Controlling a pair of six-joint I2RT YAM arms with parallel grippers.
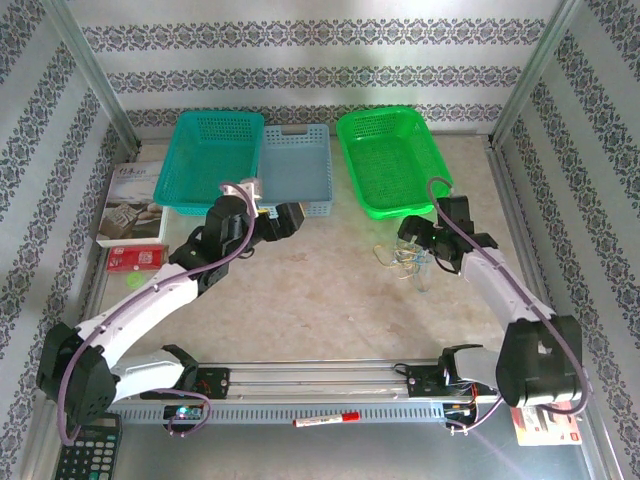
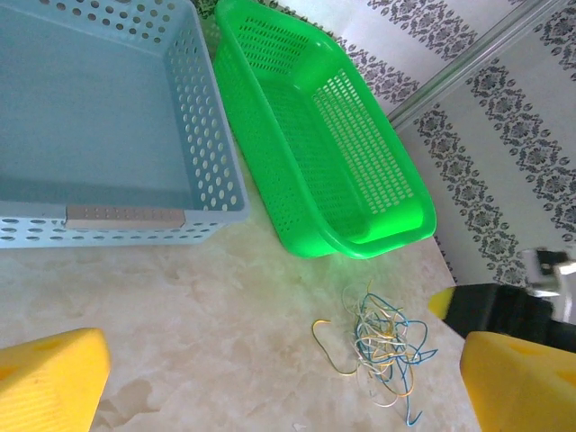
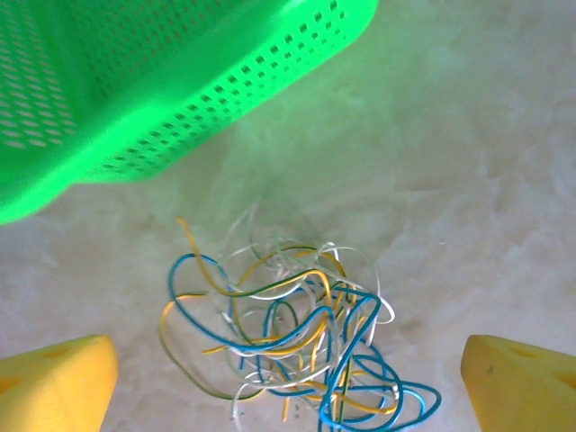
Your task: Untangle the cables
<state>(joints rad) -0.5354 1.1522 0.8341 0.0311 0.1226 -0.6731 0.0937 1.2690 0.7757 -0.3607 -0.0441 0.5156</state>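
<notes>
Right gripper (image 3: 288, 391) hangs wide open, holding nothing, above the cables (image 3: 279, 324) tangled on the worktop (image 3: 477, 162) beside the green basket (image 3: 135, 81); left gripper (image 2: 286, 382) is also wide.

The cables (image 1: 396, 260) lie bunched on the table just beside the right gripper (image 1: 410, 246).

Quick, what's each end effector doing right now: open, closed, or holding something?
Left end effector: open, holding nothing.
Right end effector: open, facing the cables, not gripping them.
</notes>
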